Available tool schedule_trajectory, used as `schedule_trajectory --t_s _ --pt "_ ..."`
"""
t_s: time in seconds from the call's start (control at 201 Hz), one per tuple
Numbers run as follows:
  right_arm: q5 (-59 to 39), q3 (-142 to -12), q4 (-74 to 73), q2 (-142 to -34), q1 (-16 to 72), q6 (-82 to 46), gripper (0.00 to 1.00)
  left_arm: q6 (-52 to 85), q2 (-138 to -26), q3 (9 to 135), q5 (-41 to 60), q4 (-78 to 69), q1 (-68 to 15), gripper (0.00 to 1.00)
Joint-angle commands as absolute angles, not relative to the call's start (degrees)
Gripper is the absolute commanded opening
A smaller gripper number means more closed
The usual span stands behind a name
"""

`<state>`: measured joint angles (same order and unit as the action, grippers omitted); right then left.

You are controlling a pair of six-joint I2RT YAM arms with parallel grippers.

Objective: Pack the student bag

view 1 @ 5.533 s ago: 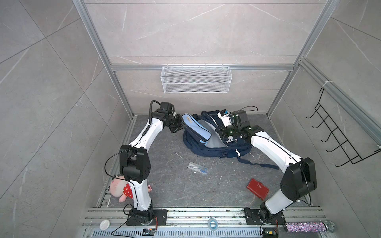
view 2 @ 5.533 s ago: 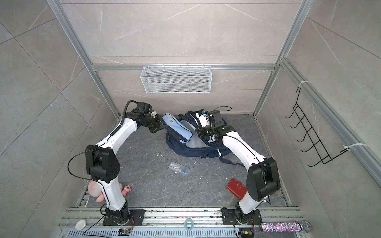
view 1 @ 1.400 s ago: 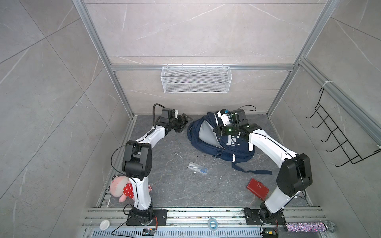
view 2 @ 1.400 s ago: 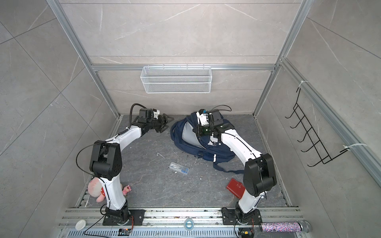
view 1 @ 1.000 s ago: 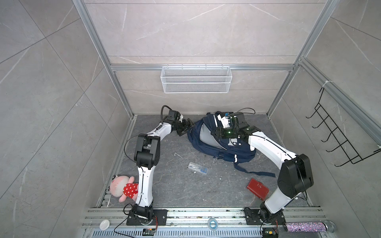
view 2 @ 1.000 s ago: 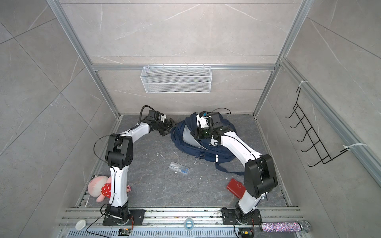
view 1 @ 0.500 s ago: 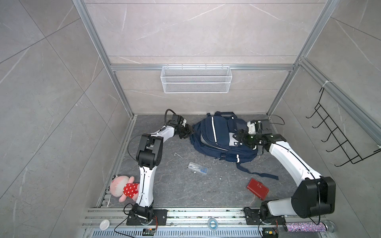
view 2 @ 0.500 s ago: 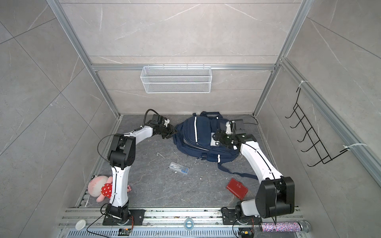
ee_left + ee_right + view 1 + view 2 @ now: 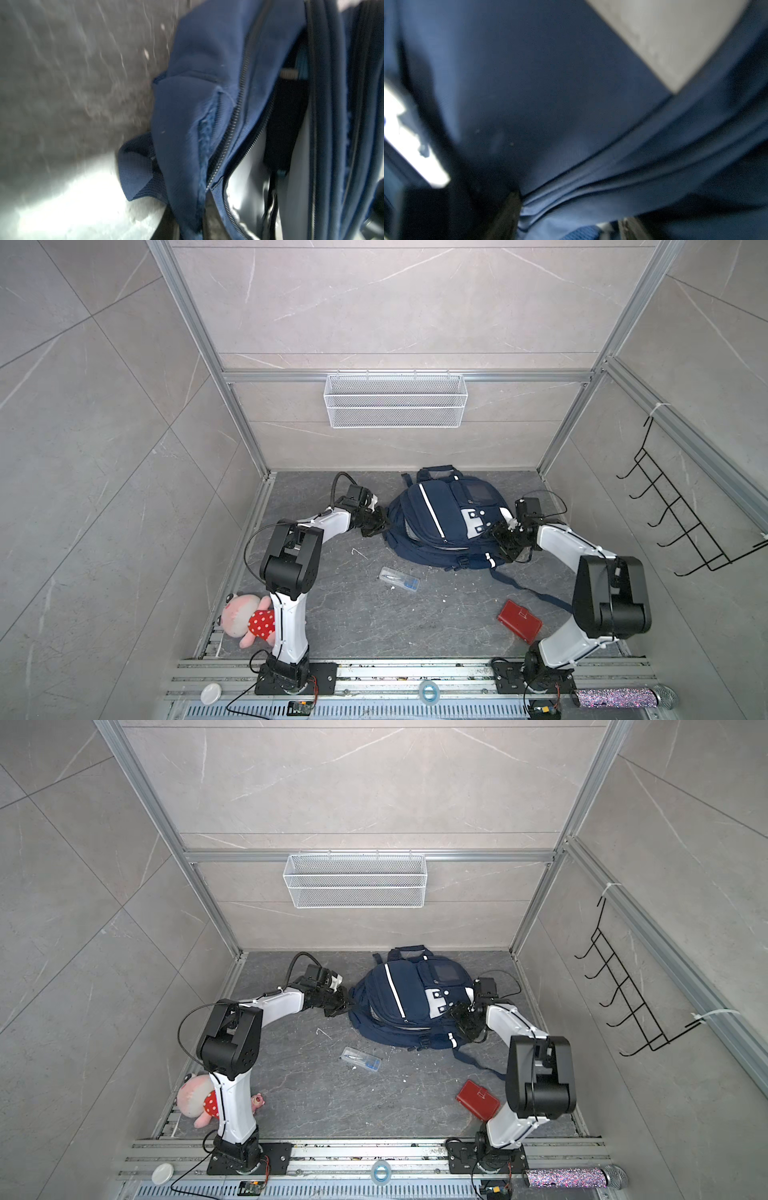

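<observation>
Here, student bag [image 9: 444,522] between left tool [image 9: 380,526], right tool [image 9: 505,541] — both touching

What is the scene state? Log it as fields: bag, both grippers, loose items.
bag: navy blue fabric backpack with white stripes, lying at the back of the grey floor, one zip open
left gripper: shut on the backpack's edge fabric beside the open zip
right gripper: jaws apart, against the backpack's opposite side, fabric between them
loose items: clear plastic case, red wallet, pink plush toy in red dotted dress, all outside the backpack
</observation>
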<state>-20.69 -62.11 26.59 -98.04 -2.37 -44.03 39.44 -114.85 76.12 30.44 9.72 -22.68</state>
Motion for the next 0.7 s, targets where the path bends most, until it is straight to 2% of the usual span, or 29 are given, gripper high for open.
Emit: schedule_trajectory --t_s 0.0,0.214,0.254,0.349,0.428,0.558,0.697 --pt "-20.39 -69.28 21.59 -106.59 -2.33 -42.11 0.67 37.31 -110.90 74.06 35.68 11.73 -28.82 0.02" --pt "-21.71 -82.38 23.43 -118.70 -2.28 -38.32 0.64 27.43 -106.08 71.29 32.59 18.50 -36.48 0.06" --pt "-21.18 -83.77 24.15 -119.63 -2.28 -37.69 0.64 27.74 -103.92 68.16 31.89 16.92 -36.29 0.12" --pt "-19.51 -85.88 26.23 -119.71 -2.37 -35.82 0.66 29.81 -97.23 61.23 32.34 12.78 -33.82 0.40" --pt "-18.59 -86.26 28.18 -118.20 -2.37 -34.13 0.71 30.10 -92.31 58.44 33.86 12.79 -30.63 0.56" --pt "-18.62 -82.94 28.92 -113.99 -2.33 -33.64 0.75 30.31 -88.91 59.64 36.80 15.41 -23.64 0.65" --pt "-19.37 -79.38 28.56 -112.10 -2.36 -34.19 0.74 32.18 -95.24 68.20 36.62 18.18 -16.15 0.70"
